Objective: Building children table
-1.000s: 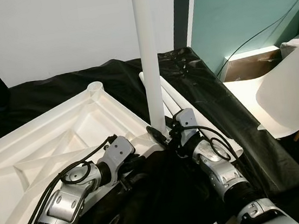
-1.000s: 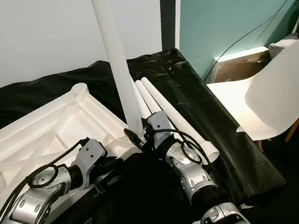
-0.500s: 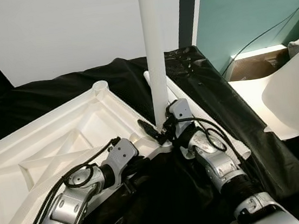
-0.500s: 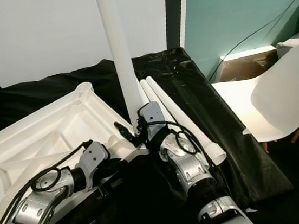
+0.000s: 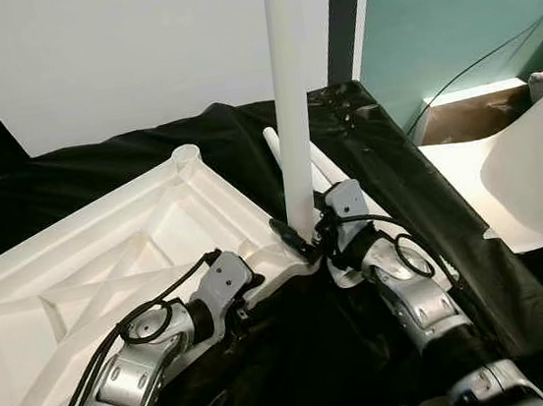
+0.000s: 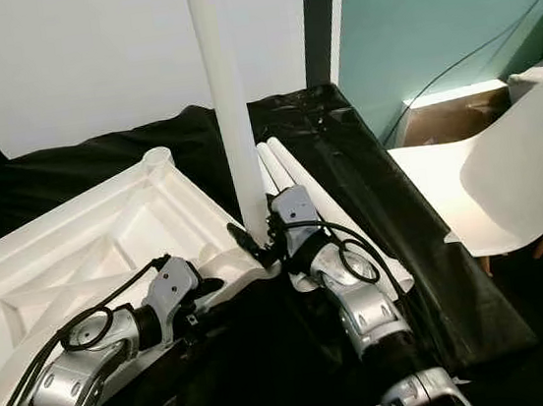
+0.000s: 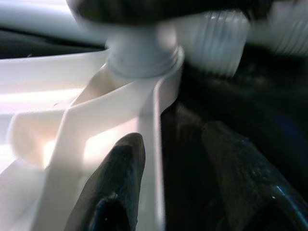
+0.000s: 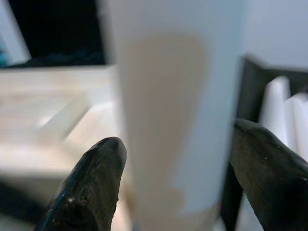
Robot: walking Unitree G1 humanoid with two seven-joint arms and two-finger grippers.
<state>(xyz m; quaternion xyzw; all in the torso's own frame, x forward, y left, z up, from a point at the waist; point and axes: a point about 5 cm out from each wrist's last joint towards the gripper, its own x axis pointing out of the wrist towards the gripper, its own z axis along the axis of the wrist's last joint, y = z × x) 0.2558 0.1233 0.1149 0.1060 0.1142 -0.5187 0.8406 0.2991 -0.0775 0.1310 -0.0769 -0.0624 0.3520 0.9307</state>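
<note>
The white table top point(image 5: 109, 253) lies upside down on a black sheet. A white table leg point(image 5: 292, 111) stands upright in its near right corner socket. My right gripper point(image 5: 307, 236) is shut on the leg's base, and its black fingers point(image 8: 91, 183) flank the leg point(image 8: 168, 106). My left gripper point(image 5: 252, 283) sits just left of that corner, open astride the table top's rim point(image 7: 153, 144); one finger point(image 7: 118, 183) lies inside the rim, the other outside. The leg's foot point(image 7: 139, 53) meets the socket just beyond the fingertips.
Spare white legs point(image 6: 298, 175) lie on the sheet behind my right gripper. A white chair point(image 5: 536, 180) stands at the right, with a cardboard box point(image 5: 460, 120) behind it. An open corner socket point(image 5: 185, 156) is at the table top's far corner, below a white wall.
The camera has shifted, so the whole scene sits a little more to the right. My right wrist has turned slightly around the leg's base. The left gripper stays on the rim.
</note>
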